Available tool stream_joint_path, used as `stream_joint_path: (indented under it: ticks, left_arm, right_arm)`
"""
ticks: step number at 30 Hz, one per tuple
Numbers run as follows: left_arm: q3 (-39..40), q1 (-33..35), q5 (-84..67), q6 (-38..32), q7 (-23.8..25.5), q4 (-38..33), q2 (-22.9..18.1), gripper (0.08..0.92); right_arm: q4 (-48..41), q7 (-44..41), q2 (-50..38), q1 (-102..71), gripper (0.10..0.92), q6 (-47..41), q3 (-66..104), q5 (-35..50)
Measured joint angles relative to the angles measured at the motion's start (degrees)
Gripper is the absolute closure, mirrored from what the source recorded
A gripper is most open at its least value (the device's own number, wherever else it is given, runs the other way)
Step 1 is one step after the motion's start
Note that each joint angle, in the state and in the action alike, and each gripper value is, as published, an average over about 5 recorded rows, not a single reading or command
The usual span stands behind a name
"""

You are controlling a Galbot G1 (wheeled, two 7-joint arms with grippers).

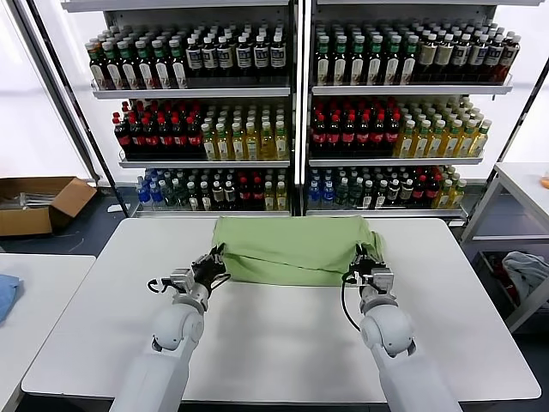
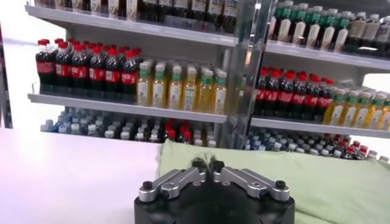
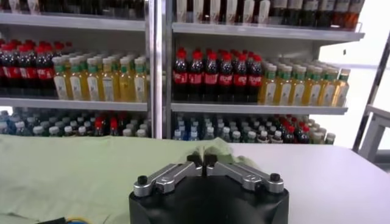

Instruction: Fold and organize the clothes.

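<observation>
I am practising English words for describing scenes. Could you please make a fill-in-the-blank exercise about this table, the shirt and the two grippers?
1. The light green shirt lies on the white ____.
2. The left gripper and the right gripper are both at the shirt, one at each ____ edge.
3. Both grippers are ____ on the fabric, fingertips moving apart.
4. Behind the table, the shelves are full of ____.

Missing words: table; side; opening; bottles
</observation>
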Motion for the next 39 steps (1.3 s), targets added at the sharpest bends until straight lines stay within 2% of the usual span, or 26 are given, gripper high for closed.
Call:
stream_joint_path:
  ticks: [8,16,19,22,30,39]
  left_arm:
    - [-0.69,-0.55,-0.33,2.32,-1.71,-0.26,0.05,0.532]
    - [-1.39,0.81,0.55,4.3,-2.8,-2.58,0.11,0.298]
    - [-1.45,1.74,1.25,4.78,-2.98,-3.57,0.11,0.222]
    - [-1.48,2.73,2.0,5.31,-3.11,-4.47,0.12,0.184]
    - [-1.48,4.79,3.63,6.74,-3.35,-5.51,0.69,0.177]
    - [-0.83,5.28,5.47,8.15,-3.02,-5.11,1.49,0.177]
  right_arm:
    - [-0.83,4.27,2.95,1.93,0.436,1.28,0.68,6.07]
    - [2.88,6.92,2.77,-0.54,0.226,0.26,2.13,7.08]
    - [5.19,7.42,2.08,-2.79,0.206,-0.75,3.1,6.77]
    - [7.16,7.65,1.24,-5.24,0.203,-1.45,4.22,6.3]
    - [9.84,8.15,-0.55,-10.35,0.203,-2.28,6.43,5.09]
    - [8.8,8.45,-0.63,-11.49,0.203,-3.82,6.63,4.12]
